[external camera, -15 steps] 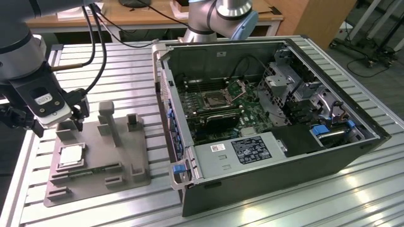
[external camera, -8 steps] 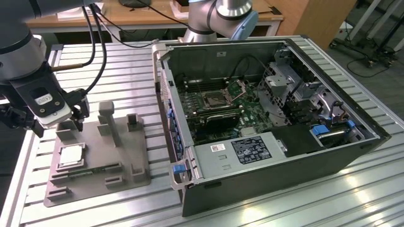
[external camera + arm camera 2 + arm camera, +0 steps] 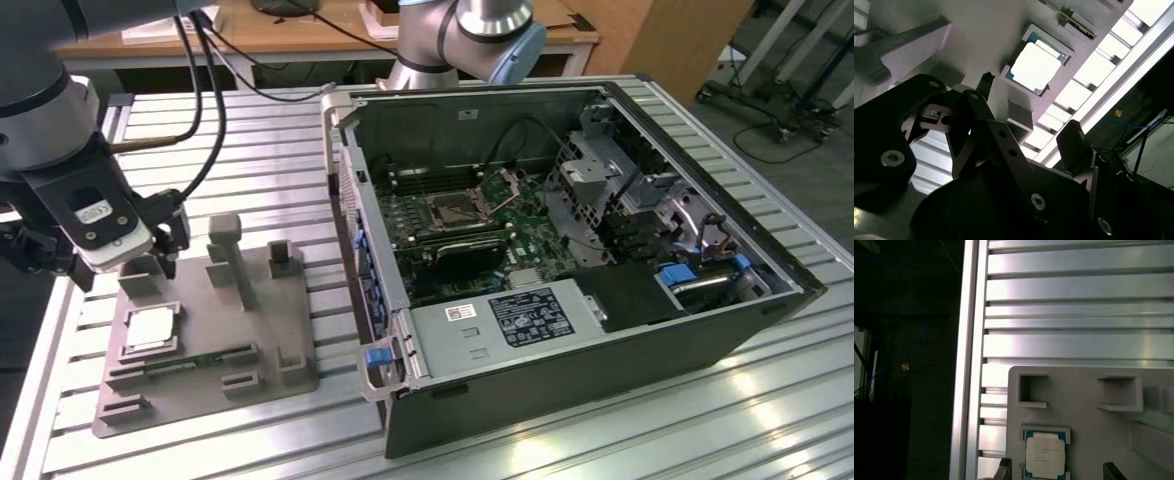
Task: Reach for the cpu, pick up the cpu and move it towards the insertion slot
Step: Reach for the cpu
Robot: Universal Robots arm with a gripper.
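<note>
The cpu (image 3: 150, 328) is a small silvery square chip lying flat in a pocket of the grey plastic tray (image 3: 267, 330), at the exterior view's left. My gripper (image 3: 120, 262) hangs above the tray's far end, a little beyond the cpu and clear of it. Both wrist views look down on the cpu (image 3: 1035, 65) (image 3: 1044, 454). The gripper (image 3: 1027, 105) (image 3: 1059, 470) is open, its two dark fingertips (image 3: 1004, 467) spread wide with nothing held between them. The insertion slot (image 3: 454, 210), a silvery square socket with its flap raised, sits on the green board inside the open computer case.
The open computer case (image 3: 694, 330) fills the exterior view's right. A slim green memory stick (image 3: 200, 360) lies in the tray beside the cpu, among upright grey posts (image 3: 227, 255). Cables (image 3: 200, 110) trail from my arm. The slatted metal table (image 3: 1079, 315) ends close beside the tray.
</note>
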